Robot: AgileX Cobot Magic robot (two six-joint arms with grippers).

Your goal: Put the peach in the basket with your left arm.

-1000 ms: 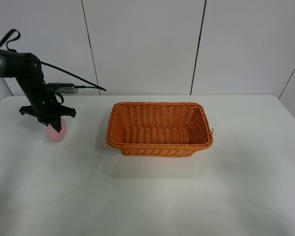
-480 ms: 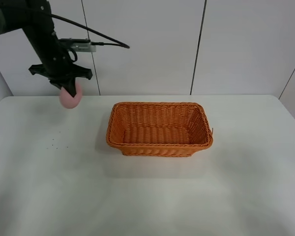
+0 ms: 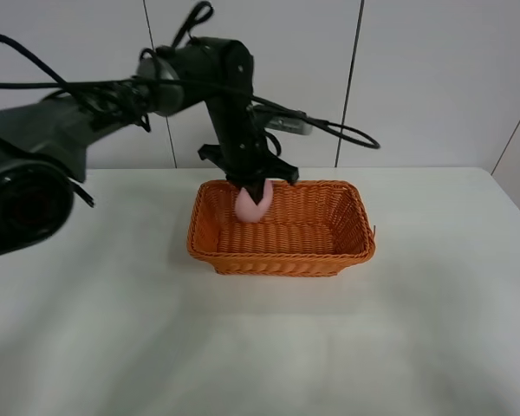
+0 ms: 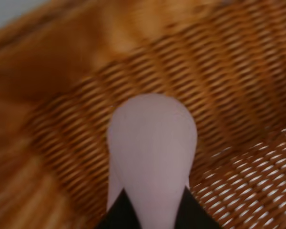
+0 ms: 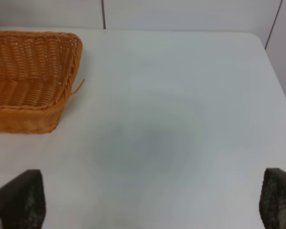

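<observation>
Exterior high view: one peach (image 3: 251,206), pinched by the left gripper (image 3: 253,194), hangs over the inside of the one basket (image 3: 282,257). Right gripper (image 5: 148,200) is spread wide above the table (image 5: 181,95).

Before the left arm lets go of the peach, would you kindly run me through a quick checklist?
1. Grip: peach clamped in left end effector: ok.
2. Position: peach over the wicker basket, inside its rim: ok.
3. Basket holds no other item in view: ok.
4. Peach touching the basket floor: cannot tell.
5. Right end effector open, apart from the basket: ok.
</observation>
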